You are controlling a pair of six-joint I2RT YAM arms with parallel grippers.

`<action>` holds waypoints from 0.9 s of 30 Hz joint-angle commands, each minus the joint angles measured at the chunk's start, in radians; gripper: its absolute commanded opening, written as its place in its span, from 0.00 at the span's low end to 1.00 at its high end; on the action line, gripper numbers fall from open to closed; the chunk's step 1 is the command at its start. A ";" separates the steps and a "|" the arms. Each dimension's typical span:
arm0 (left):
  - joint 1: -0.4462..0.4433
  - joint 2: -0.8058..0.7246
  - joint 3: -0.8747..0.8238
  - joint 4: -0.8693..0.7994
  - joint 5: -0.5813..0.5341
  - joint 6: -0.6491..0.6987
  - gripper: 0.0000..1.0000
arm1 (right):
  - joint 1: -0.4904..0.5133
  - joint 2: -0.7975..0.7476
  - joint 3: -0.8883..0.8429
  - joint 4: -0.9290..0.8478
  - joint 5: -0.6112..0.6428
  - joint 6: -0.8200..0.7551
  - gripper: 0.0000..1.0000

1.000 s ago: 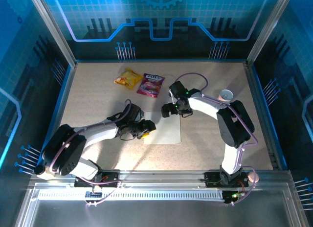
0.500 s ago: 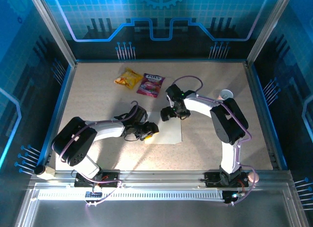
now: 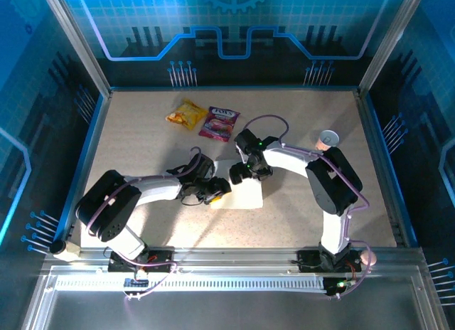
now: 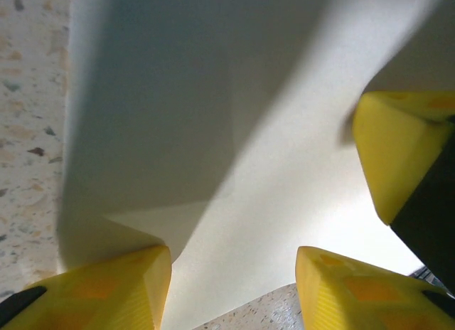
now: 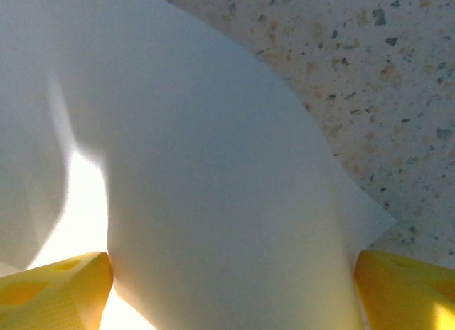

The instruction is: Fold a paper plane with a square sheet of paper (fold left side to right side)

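Right gripper (image 3: pixel 238 175) now closer to left gripper (image 3: pixel 217 191) than a second ago; I see both spread over thin, smooth, bowed square sheet of paper (image 3: pixel 249 195)

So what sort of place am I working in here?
Probably a purpose-built robot test cell: blue circuit-pattern wall panels enclose a speckled beige tabletop, framed by silver metal corner posts.
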 commanded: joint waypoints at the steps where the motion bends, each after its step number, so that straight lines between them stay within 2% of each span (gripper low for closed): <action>1: -0.011 0.003 -0.018 -0.013 -0.027 -0.008 0.52 | 0.005 -0.033 -0.020 -0.035 -0.021 0.011 0.84; 5: -0.010 -0.017 -0.017 -0.010 -0.026 -0.004 0.53 | 0.003 -0.038 -0.020 -0.035 -0.042 0.006 0.69; 9: -0.005 -0.088 -0.013 -0.047 -0.053 0.027 0.58 | -0.004 -0.069 -0.035 -0.026 -0.077 0.005 0.45; 13: 0.025 -0.194 -0.015 -0.106 -0.072 0.077 0.65 | -0.018 -0.135 -0.084 0.019 -0.162 -0.004 0.33; 17: 0.120 -0.311 -0.068 -0.071 0.012 0.115 0.70 | -0.045 -0.235 -0.148 0.067 -0.282 -0.012 0.27; 21: 0.237 -0.429 -0.133 0.030 0.186 0.186 0.75 | -0.098 -0.387 -0.234 0.114 -0.420 -0.001 0.25; 24: 0.279 -0.507 -0.165 0.107 0.288 0.218 0.81 | -0.142 -0.505 -0.286 0.134 -0.510 0.021 0.25; 27: 0.280 -0.565 -0.180 0.157 0.335 0.237 0.87 | -0.171 -0.617 -0.314 0.141 -0.593 0.043 0.24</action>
